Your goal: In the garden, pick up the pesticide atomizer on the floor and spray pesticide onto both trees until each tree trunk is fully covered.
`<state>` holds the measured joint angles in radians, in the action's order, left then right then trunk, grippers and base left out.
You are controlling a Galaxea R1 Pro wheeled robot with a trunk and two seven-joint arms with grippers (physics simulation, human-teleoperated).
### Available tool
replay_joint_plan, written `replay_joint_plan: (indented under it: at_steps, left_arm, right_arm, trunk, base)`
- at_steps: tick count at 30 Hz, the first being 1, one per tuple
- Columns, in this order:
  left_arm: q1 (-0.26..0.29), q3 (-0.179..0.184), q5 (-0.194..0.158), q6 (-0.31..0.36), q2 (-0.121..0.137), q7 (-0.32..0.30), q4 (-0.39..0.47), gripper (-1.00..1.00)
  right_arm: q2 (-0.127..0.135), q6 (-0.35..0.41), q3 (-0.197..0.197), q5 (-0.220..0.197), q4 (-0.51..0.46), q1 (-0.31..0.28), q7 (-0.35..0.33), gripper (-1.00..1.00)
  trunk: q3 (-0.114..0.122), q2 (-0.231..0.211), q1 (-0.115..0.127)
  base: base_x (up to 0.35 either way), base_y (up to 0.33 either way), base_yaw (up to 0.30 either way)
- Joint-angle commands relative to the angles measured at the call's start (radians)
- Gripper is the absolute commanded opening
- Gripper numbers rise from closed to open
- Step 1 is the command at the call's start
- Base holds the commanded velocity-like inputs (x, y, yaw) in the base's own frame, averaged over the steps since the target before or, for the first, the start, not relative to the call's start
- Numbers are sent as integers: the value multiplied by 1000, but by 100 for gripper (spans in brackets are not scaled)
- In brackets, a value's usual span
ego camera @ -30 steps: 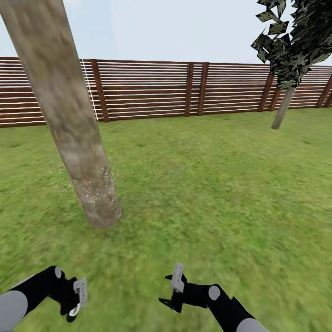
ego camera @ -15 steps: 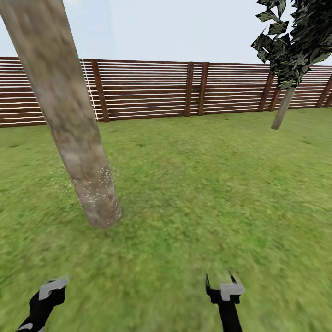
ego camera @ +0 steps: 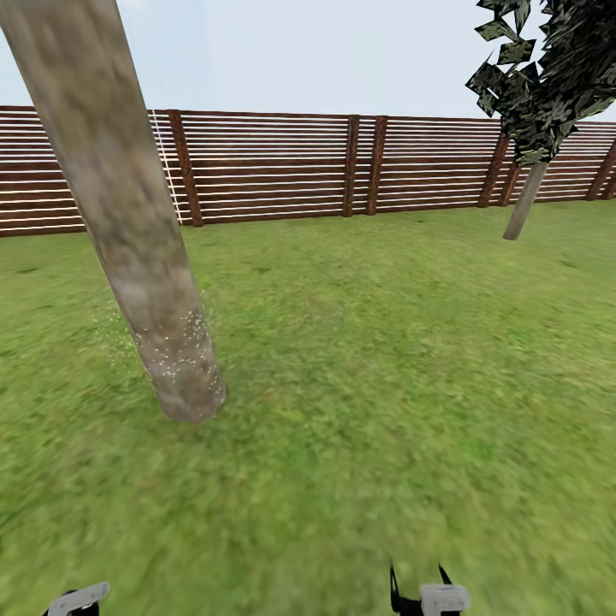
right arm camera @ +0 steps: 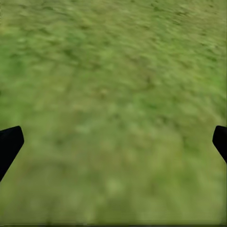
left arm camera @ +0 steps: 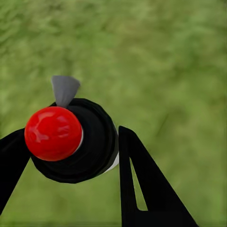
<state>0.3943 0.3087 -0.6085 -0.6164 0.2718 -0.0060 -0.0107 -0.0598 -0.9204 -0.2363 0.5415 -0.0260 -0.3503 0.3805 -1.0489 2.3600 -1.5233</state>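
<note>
While gripped between the left gripper's (left arm camera: 71, 156) black fingers, sits centre-left in the left wrist view: red-capped black pesticide atomizer (left arm camera: 71, 139) over green grass floor (left arm camera: 165, 71); right gripper (right arm camera: 113, 142) spread wide, empty; thick mottled beige tree trunk (ego camera: 128, 231) leaning at frame left; brown slatted fence (ego camera: 342, 167) behind.

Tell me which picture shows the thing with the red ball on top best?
The left wrist view. There the atomizer, black with a red cap, sits between the left end effector's fingers. The head view catches just a pale bit of that end effector at the bottom edge; the right wrist view looks at grass.
</note>
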Motion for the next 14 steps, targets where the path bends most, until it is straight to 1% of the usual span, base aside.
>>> replay_joint_plan:
  at_steps: [1,8,14]
  left_arm:
    - [-1,0,0,0,0,0,0,-100]
    - [-4,0,0,-9,-2,-1,0,-100]
    - [-5,0,1,-7,-9,-2,-1,-100]
  right_arm:
    - [0,0,0,0,0,2,0,100]
    - [0,0,0,0,0,5,0,100]
    - [0,0,0,0,1,5,0,100]
  trunk:
    - [0,0,0]
    - [0,0,0]
    - [0,0,0]
  base:
    - [0,0,0]
    - [0,0,0]
    - [0,0,0]
